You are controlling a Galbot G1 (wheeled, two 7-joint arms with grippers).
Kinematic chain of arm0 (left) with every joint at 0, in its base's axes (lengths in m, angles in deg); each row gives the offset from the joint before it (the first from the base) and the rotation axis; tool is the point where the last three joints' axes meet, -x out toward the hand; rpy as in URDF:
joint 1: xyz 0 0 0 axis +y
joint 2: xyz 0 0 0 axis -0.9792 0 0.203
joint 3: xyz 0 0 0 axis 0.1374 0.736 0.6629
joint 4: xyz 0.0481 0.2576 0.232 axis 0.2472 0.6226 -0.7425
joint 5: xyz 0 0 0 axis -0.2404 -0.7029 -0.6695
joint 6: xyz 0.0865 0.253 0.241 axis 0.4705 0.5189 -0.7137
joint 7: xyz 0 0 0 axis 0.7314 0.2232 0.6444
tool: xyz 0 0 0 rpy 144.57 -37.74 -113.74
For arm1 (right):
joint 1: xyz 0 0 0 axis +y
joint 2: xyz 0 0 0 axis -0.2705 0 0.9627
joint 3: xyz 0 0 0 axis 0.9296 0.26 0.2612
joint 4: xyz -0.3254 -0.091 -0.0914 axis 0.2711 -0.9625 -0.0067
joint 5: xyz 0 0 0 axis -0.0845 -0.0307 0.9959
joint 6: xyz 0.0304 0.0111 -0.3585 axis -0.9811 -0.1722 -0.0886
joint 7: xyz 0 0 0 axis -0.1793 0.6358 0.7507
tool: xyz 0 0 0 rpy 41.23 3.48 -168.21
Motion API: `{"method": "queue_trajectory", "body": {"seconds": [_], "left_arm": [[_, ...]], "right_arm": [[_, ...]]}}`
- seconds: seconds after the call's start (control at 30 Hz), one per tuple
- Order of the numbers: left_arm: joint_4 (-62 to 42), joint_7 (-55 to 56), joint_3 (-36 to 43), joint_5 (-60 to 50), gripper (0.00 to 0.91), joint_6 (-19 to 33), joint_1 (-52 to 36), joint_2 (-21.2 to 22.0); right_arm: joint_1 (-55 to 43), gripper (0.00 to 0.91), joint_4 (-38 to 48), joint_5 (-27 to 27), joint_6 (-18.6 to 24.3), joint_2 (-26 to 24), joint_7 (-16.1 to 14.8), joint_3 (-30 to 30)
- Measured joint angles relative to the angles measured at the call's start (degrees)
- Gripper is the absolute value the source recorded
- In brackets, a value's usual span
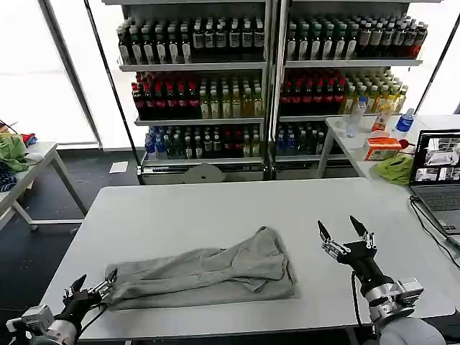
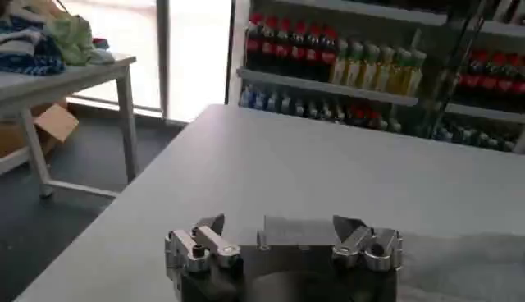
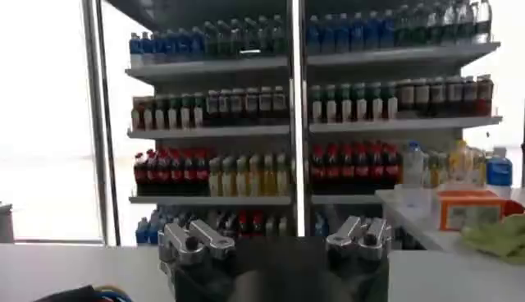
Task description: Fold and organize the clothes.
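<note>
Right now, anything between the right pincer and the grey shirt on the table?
Nothing visible. The right pincer hovers open above bare white table, beside the grey shirt, with only tabletop between them. The left pincer sits open at the shirt's other end, by the table's near edge, out of that path.

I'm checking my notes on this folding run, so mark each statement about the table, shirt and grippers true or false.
1. The grey shirt lies bunched on the white table. True.
2. The right gripper is clamped on the shirt. False: it hovers open beside the shirt, apart from it.
3. The left gripper is at the shirt's left end, near the table's front edge. True.
4. A laptop stands on the robot's left. False: it stands on its right.
5. The shelves behind hold folded clothes. False: they hold bottled drinks.
</note>
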Motion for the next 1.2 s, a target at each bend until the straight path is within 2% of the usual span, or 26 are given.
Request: {"method": "queue_trajectory", "body": {"seconds": [0.1,0.13,0.17,0.83,1.03,1.2], "left_arm": [[-0.9,-0.5,0.8,-0.5,0.484,0.4,-0.1,1.0],[-1.2,-0.6,1.2,-0.7,0.071,0.6,-0.3,1.3],[-1.6,-0.7,1.5,-0.8,0.01,0.7,-0.4,1.6],[-4.3,-1.7,6.9,-2.4,0.0,3.0,-1.7,3.9],[-4.8,-1.7,7.4,-2.4,0.0,3.1,-2.7,3.1],[-6.2,-2.5,6.0,-1.6,0.0,2.4,-4.1,0.9]], "right_arm": [[0.5,0.907,-0.2,0.4,0.6,-0.1,-0.5,-0.4],[0.6,0.907,-0.2,0.5,0.7,-0.1,-0.7,-0.5],[0.8,0.907,-0.2,0.6,0.9,-0.1,-0.8,-0.6],[1.0,0.907,0.0,0.6,1.7,-0.6,-1.4,-1.3],[0.8,0.907,-0.1,0.1,1.7,-0.8,-1.4,-1.4],[0.2,0.907,-0.1,-0.1,1.5,-1.0,-1.3,-1.2]]}}
